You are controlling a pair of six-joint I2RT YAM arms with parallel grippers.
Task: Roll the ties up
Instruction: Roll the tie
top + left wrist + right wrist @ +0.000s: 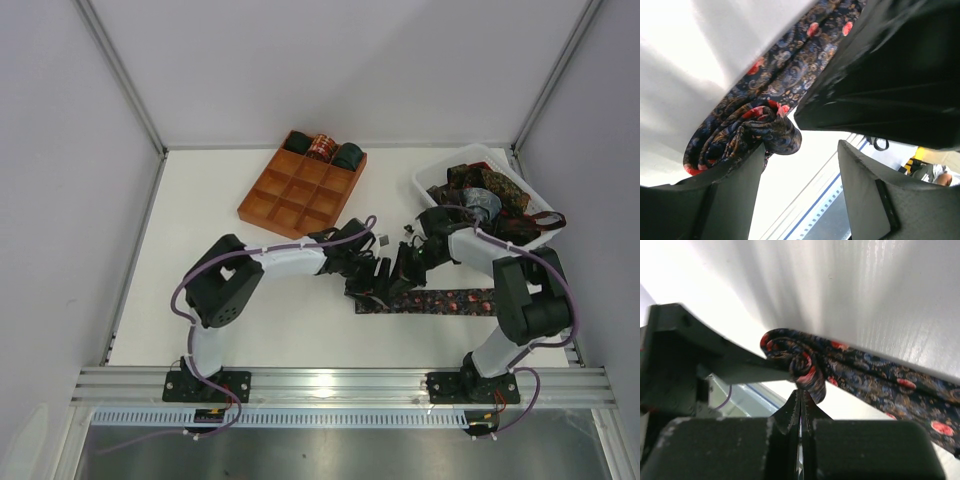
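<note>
Found one tie [440, 299] lying flat on the bench [200, 220], near side, running from the middle to the right; its coiled end [740, 135] at the left, between both hands. Saw left hand [802, 150] standing wide, one finger touching the coil, nothing gripped. Saw right hand [800, 407] fully closed, tips just under the coil; could not tell whether a fold was pinched. Judged fabric light, soft, slippery; judged coil loose and likely to spring apart unless pressed; best hold judged across the coil's flat sides, not on the trailing strip. Noted rolled ties [322, 148] in far row of tray [262, 205]; loose ties [495, 190] heaped in bin [425, 185], far right. From above, found coil hidden by arms; could not count its turns; found strip's far end cut off in wrist views.
</note>
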